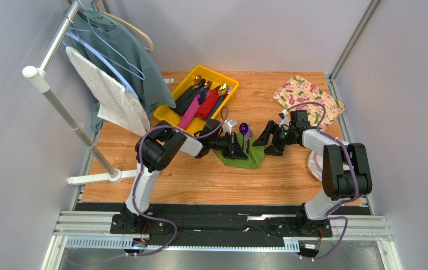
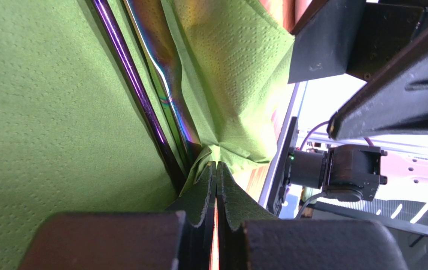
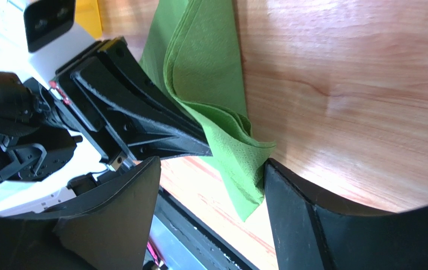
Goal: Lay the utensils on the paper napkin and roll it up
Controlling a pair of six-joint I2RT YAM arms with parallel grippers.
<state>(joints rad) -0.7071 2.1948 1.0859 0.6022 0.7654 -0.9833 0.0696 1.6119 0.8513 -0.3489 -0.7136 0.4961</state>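
We look down on a wooden table (image 1: 289, 180) boxed in by plain grey walls (image 1: 255, 34). Out past the left pincer (image 1: 242, 149), on its left, a clothes rack (image 1: 58, 107) carries a teal garment (image 1: 143, 67) and a white towel (image 1: 115, 101). A yellow tray (image 1: 168, 115) of cutlery (image 1: 205, 104) sits just beyond that pincer. A floral mat (image 1: 306, 95) lies beyond the right pincer (image 1: 262, 145), near the far corner.

The paper napkin (image 1: 244, 160) lies on the table between the two pincers, partly folded over on itself. The left pincer is pressed together on a gathered fold of the green sheet, its fingers (image 2: 202, 197) meeting flat with paper caught between them. Two utensils (image 2: 137, 95) lie in the crease just ahead of those fingers, one purple-handled, one iridescent, with a head poking out past the napkin's far edge.

The right pincer stands apart, facing the left one. Its jaws straddle the napkin's drooping corner, and one finger (image 3: 312, 225) appears to brush the paper, though we cannot be sure. It holds nothing.
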